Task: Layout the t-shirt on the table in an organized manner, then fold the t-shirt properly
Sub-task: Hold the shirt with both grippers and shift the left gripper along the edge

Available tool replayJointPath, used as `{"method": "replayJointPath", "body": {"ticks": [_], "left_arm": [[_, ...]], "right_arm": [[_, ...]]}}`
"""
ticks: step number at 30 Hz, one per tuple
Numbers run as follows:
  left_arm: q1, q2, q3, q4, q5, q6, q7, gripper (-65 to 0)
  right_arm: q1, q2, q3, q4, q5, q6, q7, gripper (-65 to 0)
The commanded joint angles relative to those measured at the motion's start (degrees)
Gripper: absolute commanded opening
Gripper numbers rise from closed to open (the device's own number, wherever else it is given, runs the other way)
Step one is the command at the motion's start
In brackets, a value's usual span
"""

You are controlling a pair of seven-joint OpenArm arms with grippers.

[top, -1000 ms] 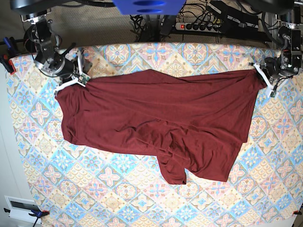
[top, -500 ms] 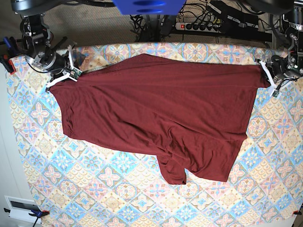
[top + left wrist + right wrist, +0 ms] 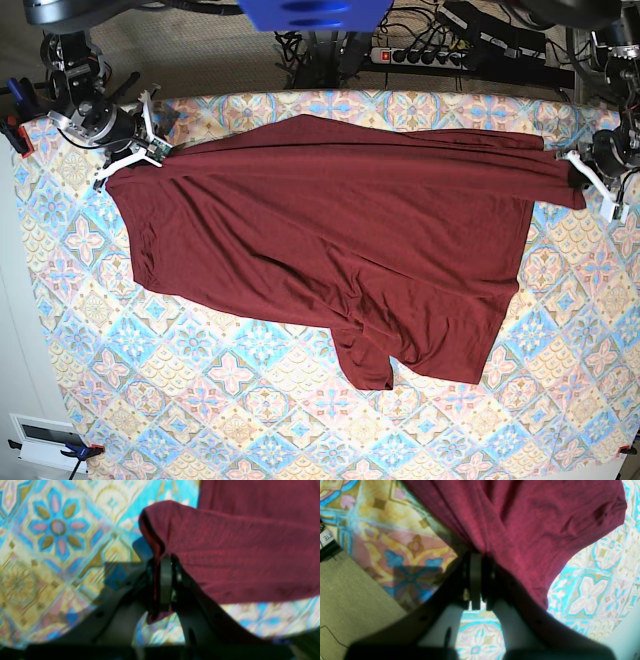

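Note:
The dark maroon t-shirt [image 3: 330, 240] is stretched wide across the patterned table [image 3: 230, 400], its far edge pulled taut between both arms. A bunched fold hangs toward the near side. My left gripper [image 3: 588, 172] at the base view's right is shut on one far corner of the t-shirt [image 3: 237, 562]; in the left wrist view the jaws [image 3: 163, 580] pinch the hem. At the far left corner my right gripper [image 3: 135, 155] is shut on the other corner, with cloth [image 3: 520, 530] clamped between its jaws [image 3: 476, 580].
A power strip and cables [image 3: 440, 50] lie behind the table's far edge. Clamps [image 3: 15, 130] hold the tablecloth at the left edge and near corners. A white box [image 3: 40, 440] sits off the near left corner. Carpet floor [image 3: 350, 610] shows beyond the table.
Both grippers have pulled outward and up, the left one further right. The shirt's far edge has gone from sagging to taut and straight.

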Motion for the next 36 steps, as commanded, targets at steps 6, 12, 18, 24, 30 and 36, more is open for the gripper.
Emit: {"method": "replayJointPath", "body": {"ticks": [6, 12, 18, 24, 30, 36], "left_arm": [[-2.05, 1.50, -0.32, 0.71, -1.02, -0.28, -0.75, -61.3], [-2.23, 1.58, -0.58, 0.80, -1.20, -0.36, 4.62, -61.1], [3.31, 0.53, -0.32, 11.61, -1.20, -0.36, 10.51, -60.8], [7.53, 0.44, -0.58, 17.33, -0.76, -0.36, 10.68, -53.7], [8.32, 0.44, -0.32, 9.33, -0.50, -0.28, 10.33, -51.4], [8.32, 0.79, 2.41, 5.72, -0.50, -0.10, 6.90, -51.2]], "right_arm": [[4.72, 1.14, 0.68, 0.99, -0.11, -0.49, -2.19, -65.0], [5.08, 1.14, 0.50, 0.55, -0.11, -0.49, -3.60, -65.0], [5.08, 0.97, 0.24, 0.28, -0.11, -0.49, -3.69, -65.0], [5.08, 0.88, 0.15, -1.65, -0.11, -0.49, -3.34, -65.0], [5.08, 0.88, -0.90, -1.56, -0.11, -0.49, -3.34, -65.0], [5.08, 0.88, -2.22, -1.30, -0.11, -0.49, -3.34, -65.0]]}}
